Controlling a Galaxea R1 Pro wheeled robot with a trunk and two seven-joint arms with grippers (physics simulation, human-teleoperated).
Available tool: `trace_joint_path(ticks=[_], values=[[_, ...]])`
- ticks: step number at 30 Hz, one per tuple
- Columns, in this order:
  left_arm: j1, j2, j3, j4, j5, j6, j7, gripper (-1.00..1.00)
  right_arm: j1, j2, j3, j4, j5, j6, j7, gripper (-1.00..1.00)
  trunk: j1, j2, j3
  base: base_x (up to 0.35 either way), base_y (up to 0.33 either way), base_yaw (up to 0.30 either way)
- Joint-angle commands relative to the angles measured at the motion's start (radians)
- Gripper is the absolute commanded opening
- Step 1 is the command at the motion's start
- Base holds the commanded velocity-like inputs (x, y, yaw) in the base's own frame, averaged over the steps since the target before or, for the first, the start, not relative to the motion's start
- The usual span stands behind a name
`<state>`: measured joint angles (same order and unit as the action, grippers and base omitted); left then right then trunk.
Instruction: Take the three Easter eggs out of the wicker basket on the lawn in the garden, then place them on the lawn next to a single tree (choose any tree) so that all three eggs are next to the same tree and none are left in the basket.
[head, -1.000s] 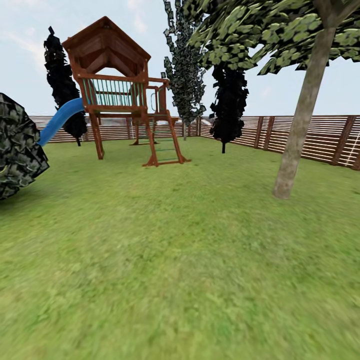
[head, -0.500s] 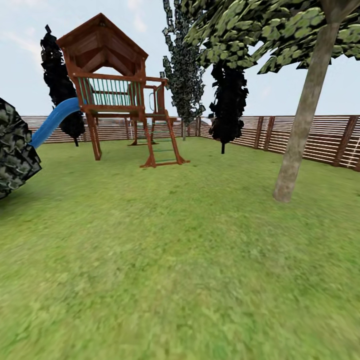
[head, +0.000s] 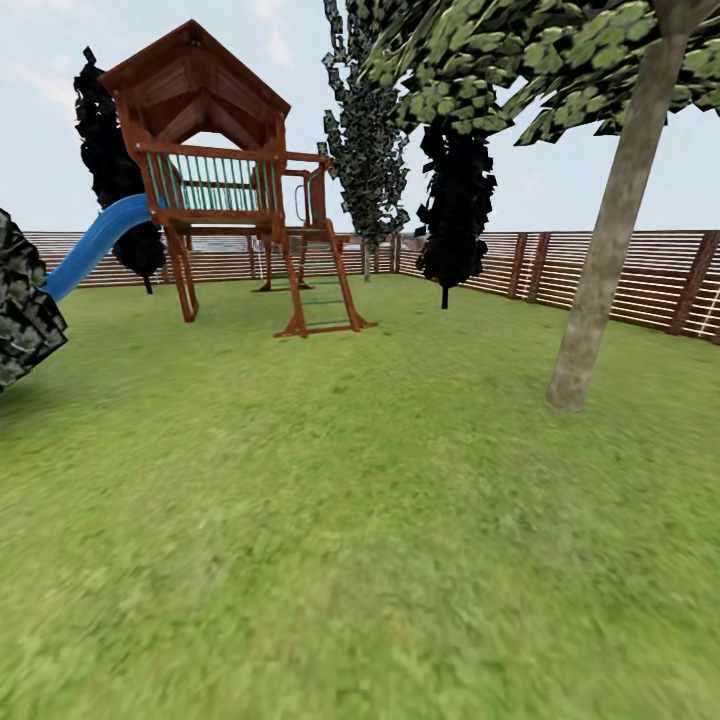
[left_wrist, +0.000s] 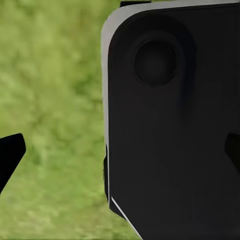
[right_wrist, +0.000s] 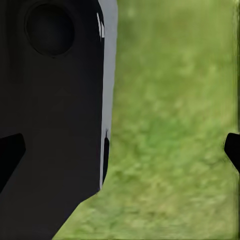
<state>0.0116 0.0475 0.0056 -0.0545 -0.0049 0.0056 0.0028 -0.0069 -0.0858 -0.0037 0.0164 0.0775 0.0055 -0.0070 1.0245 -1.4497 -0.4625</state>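
The Easter eggs and the wicker basket are out of view. In the head view the lawn (head: 350, 520) stretches ahead. A tree (head: 600, 270) with a pale grey-beige trunk and mottled green leaves stands at the right. My left gripper (left_wrist: 120, 152) is open over grass, its dark fingertips (left_wrist: 10, 155) far apart with nothing between them. The right gripper (right_wrist: 120, 150) is also open and holds nothing. A black rounded panel of my own body (left_wrist: 175, 125) lies behind the left gripper, and the same kind of panel (right_wrist: 55, 100) behind the right.
A wooden play tower (head: 230, 180) with a blue slide (head: 95, 245) stands at the back left. A dark mottled bush (head: 20, 305) is at the left edge. A near-black conifer (head: 455, 210) and a slat fence (head: 620, 275) line the back.
The whole head view has shifted: play tower and bush slid left and the right tree stands slightly nearer, so the camera moved. Nothing on the lawn moved.
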Motion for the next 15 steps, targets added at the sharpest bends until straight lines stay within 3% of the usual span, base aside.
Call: trace_joint_path(ticks=[1, 15], values=[[0.001, 0.0, 0.001, -0.002, 0.0, 0.001, 0.0, 1.0, -0.001, 0.0, -0.001, 0.001, 0.008, 0.001, -0.001, 1.0, 0.001, 0.0, -0.001, 0.294, -0.149, 0.0], [0.001, 0.0, 0.001, -0.002, -0.001, 0.001, -0.001, 1.0, -0.001, 0.0, -0.001, 0.001, 0.008, 0.001, -0.001, 1.0, 0.001, 0.0, -0.001, 0.294, -0.149, 0.0]])
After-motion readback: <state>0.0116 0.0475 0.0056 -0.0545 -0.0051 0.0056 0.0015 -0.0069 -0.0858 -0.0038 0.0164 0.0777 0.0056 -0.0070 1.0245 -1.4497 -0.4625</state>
